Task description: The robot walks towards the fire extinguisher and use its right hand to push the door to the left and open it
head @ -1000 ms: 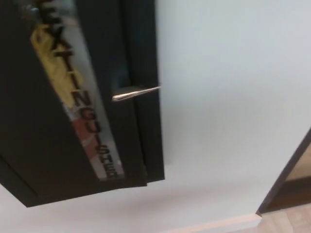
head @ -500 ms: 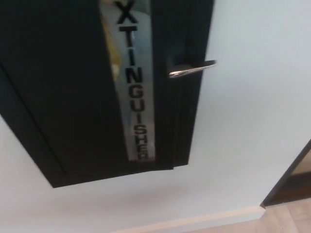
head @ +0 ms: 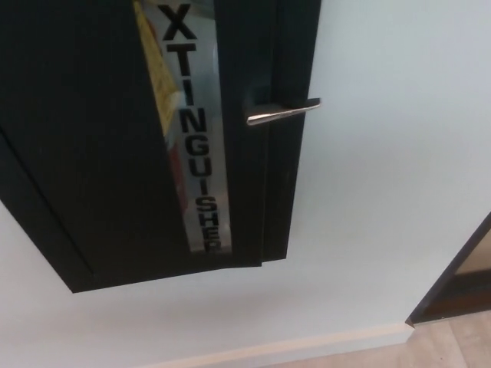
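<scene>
Looks like a hallway in an office or other public building. Shown by a black fire extinguisher cabinet (head: 100, 153) set into a plain white wall (head: 383, 192). Has a narrow glass strip (head: 196, 130) in its door, with big black letters running down it and something yellow and red behind. Has a shiny metal handle (head: 280, 112) sticking out to the right. Pale baseboard (head: 307, 345) along the bottom, then light wooden floor (head: 453, 345). Dark frame (head: 453, 272) at the far right.
</scene>
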